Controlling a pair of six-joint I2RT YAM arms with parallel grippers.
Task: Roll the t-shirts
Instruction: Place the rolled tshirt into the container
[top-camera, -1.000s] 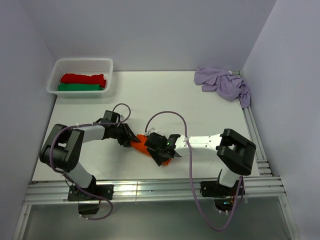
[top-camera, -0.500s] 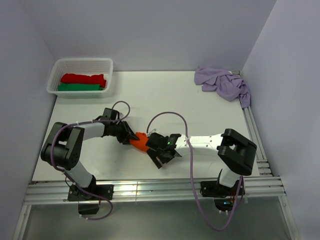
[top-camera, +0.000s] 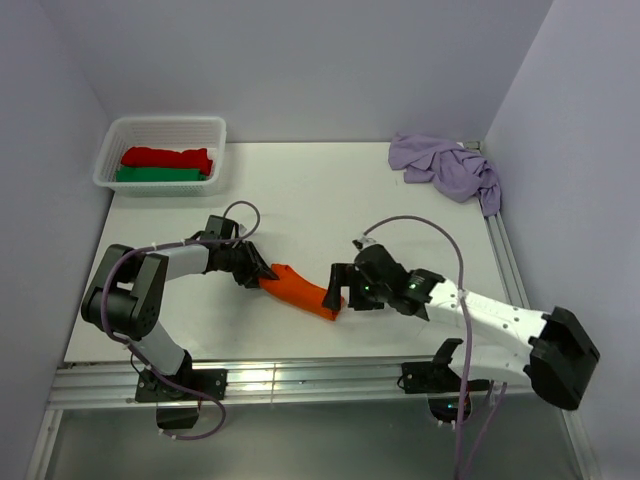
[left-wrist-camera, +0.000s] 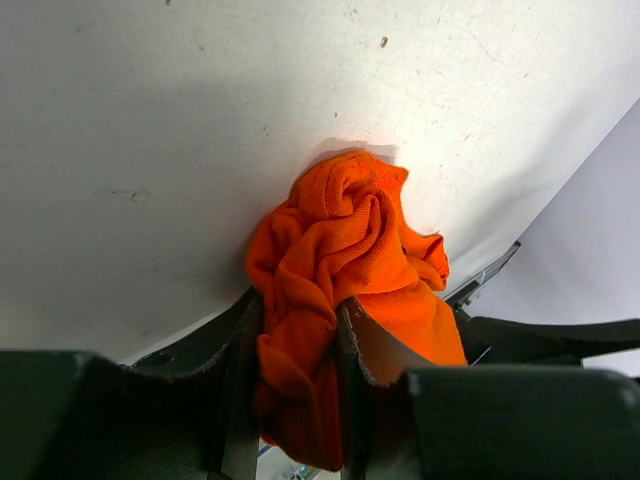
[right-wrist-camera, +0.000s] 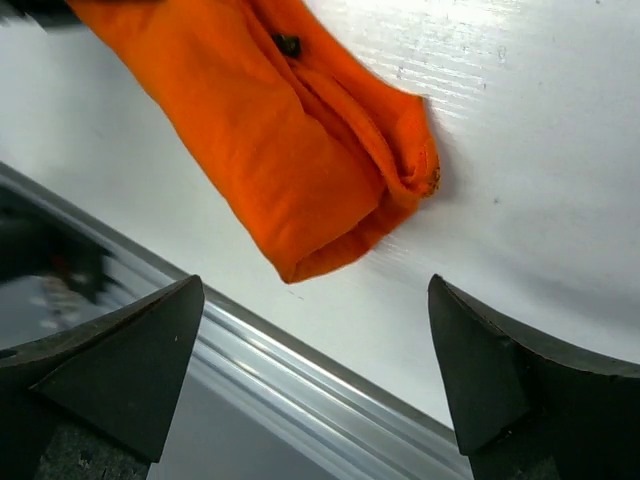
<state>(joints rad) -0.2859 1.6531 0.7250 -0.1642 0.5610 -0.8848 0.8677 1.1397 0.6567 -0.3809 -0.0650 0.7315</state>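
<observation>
From above, the left gripper (top-camera: 265, 276) clamped one end of the rolled orange t-shirt (top-camera: 300, 288); the right gripper (top-camera: 339, 290) stood beside the other end. At the left wrist, fingers (left-wrist-camera: 385, 345) pinched it. At the right wrist, fingers (right-wrist-camera: 110, 350) gaped wide, clear of it.

White matte surface (top-camera: 330, 200), faintly scuffed; plain pale lilac-grey back wall (top-camera: 300, 60), left wall (top-camera: 40, 200) and right wall (top-camera: 580, 150) enclose it; aluminium rails (top-camera: 300, 378) along near edge, more along right edge; grey floor (top-camera: 300, 445) below; light even, shadows soft.
</observation>
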